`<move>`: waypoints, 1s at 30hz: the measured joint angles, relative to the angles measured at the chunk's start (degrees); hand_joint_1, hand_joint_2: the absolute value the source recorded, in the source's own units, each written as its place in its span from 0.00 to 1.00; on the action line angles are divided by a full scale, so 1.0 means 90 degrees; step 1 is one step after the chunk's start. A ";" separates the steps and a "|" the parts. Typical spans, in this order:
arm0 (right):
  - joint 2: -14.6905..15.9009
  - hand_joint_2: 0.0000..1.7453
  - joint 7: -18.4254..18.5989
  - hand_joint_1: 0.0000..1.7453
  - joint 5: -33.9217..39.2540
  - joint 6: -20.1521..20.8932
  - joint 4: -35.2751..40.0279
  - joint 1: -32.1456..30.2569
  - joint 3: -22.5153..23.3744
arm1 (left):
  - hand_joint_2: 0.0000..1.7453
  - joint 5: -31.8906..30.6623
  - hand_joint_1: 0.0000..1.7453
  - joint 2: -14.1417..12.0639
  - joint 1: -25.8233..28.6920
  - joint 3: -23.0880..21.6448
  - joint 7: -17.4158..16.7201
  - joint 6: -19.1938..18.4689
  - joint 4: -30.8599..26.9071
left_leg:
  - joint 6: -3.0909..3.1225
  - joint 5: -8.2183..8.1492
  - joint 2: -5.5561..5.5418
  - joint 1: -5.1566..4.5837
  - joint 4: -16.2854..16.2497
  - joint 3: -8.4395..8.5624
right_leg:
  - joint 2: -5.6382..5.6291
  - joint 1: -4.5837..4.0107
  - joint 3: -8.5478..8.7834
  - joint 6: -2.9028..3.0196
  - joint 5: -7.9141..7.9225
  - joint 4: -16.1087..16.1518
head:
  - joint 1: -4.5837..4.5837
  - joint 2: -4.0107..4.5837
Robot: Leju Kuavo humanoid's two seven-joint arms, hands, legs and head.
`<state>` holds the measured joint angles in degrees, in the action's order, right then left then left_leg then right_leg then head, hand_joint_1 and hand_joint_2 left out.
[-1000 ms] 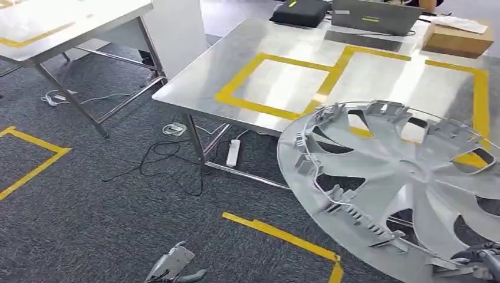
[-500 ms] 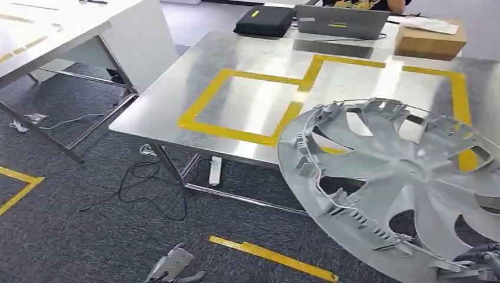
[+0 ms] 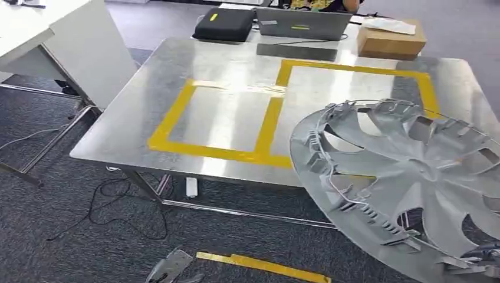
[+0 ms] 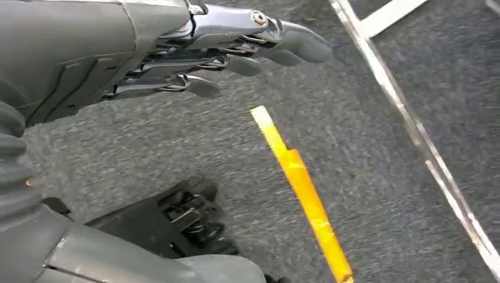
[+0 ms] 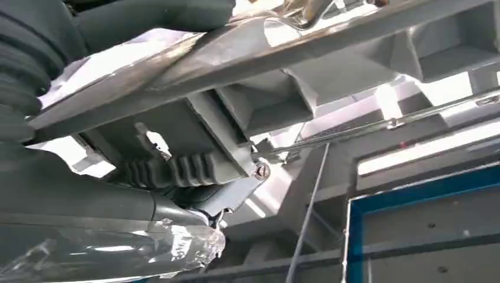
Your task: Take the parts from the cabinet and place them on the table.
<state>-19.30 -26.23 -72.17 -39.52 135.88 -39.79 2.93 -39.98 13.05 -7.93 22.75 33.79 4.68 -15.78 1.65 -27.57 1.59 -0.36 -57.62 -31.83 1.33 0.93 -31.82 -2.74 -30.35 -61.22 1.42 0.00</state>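
The silver wheel cover (image 3: 407, 183) is tilting in the air at the near right corner of the metal desk (image 3: 177, 88), its ribbed back facing up and its far rim overlapping the desk's edge. The right hand (image 3: 483, 259) is gripping it at the lower rim; in the right wrist view the cover's rim (image 5: 236, 118) is lying against that hand. The left hand (image 4: 236, 53) is hanging low over the grey carpet (image 4: 383, 177), holding nothing, fingers stretched out and slightly apart, near a yellow tape strip (image 4: 301, 188). Yellow tape squares (image 3: 265, 118) are marking the desk; a laptop (image 3: 303, 23), a black bag (image 3: 224, 23) and a cardboard box (image 3: 389, 38) are sitting along its far edge.
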 joint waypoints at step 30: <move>-0.0053 1.00 -0.0066 1.00 -0.0189 0.0000 -0.0272 -0.0259 0.0075 | 1.00 0.0270 0.00 0.0026 -0.0113 0.0321 -0.0131 0.0063 -0.0002 | -0.0257 -0.0087 0.0009 0.0351 0.0480 0.0563 | -0.0121 0.0278 -0.0207 -0.0413 0.0220 -0.0049 | 0.0017 0.0002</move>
<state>-19.78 -26.82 -73.88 -39.52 133.44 -42.12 3.61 -37.55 13.29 -8.95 25.64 32.61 5.24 -15.80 -0.67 -28.35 1.67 2.80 -53.30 -26.75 0.25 3.43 -33.69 -6.45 -28.37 -61.66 1.57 0.02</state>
